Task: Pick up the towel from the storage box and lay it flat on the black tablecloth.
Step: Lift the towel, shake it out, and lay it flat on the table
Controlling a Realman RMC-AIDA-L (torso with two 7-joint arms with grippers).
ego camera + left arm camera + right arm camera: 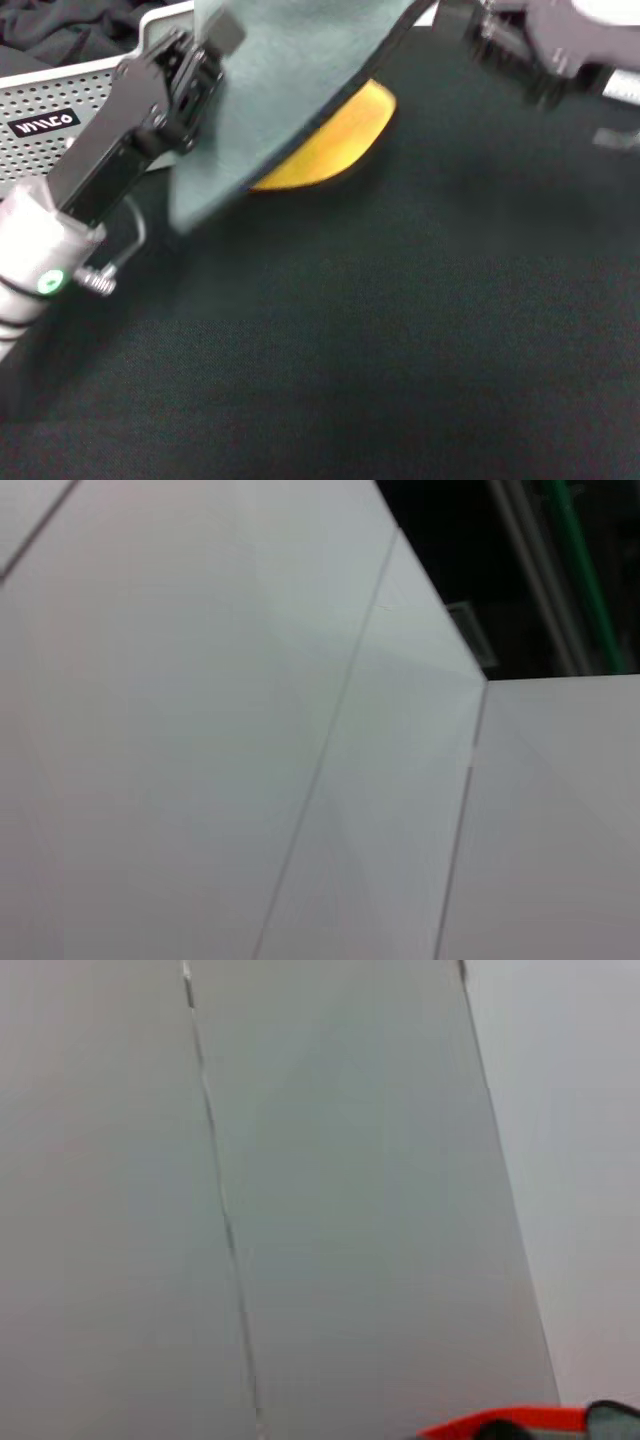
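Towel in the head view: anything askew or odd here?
Yes. The towel hangs slanted between the left gripper and right gripper, grey-green side up, a yellow fold drooping onto the black tablecloth. It isn't flat yet.

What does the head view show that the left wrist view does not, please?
Only the head view shows the work: the square plush towel, grey-green side up with yellow underneath, held up between the left gripper and the right gripper above the large black tablecloth, with the light grey perforated storage box beside the left arm. Only the left wrist view shows pale flat panels with seams and a green pole. They share nothing recognisable.
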